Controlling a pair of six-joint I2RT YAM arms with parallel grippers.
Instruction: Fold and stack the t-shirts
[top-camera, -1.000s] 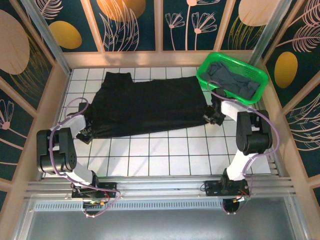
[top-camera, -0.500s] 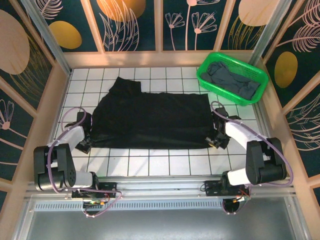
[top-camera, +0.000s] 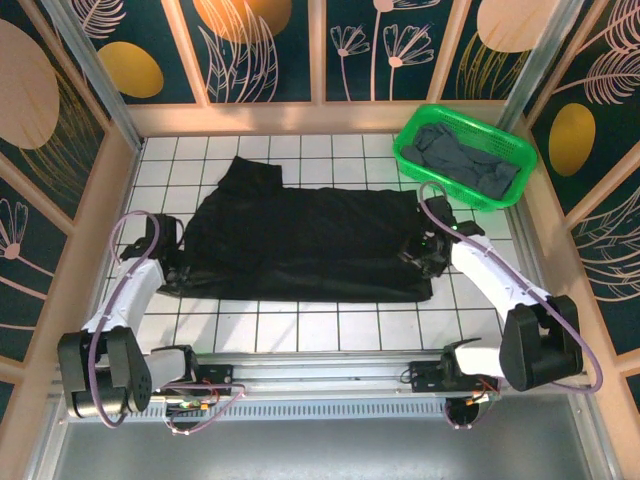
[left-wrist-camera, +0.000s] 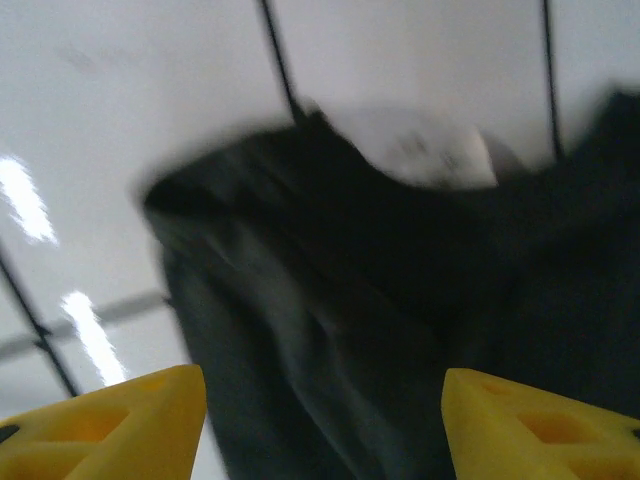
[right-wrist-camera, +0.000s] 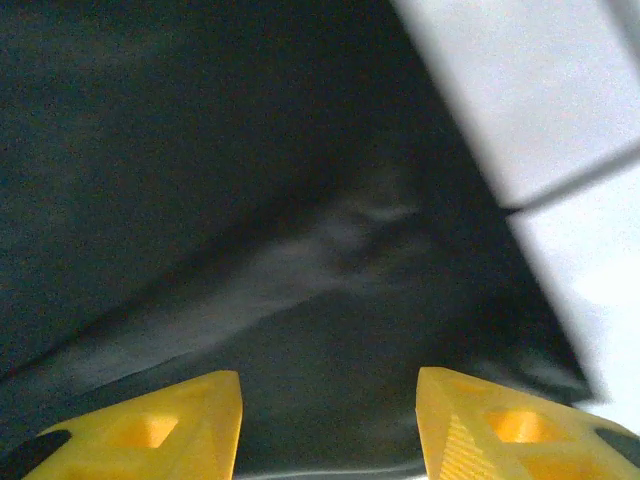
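Here, the left tool (left-wrist-camera: 320, 410) and right tool (right-wrist-camera: 330, 400) hover, fingers apart, over opposite ends of the black t-shirt (top-camera: 300, 240) on the tiled table (top-camera: 330, 325).

Nothing is legible (the pale tag (left-wrist-camera: 425, 150) on the black t-shirt (left-wrist-camera: 400, 330) is blurred).

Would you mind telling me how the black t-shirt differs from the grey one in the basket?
The black t-shirt lies spread out on the tiles; the grey t-shirt sits crumpled in the green basket. The black one shows its whole outline, while the grey one is a bunched heap with no clear shape. The black one is also the darker. Both are soft, dark cloth.
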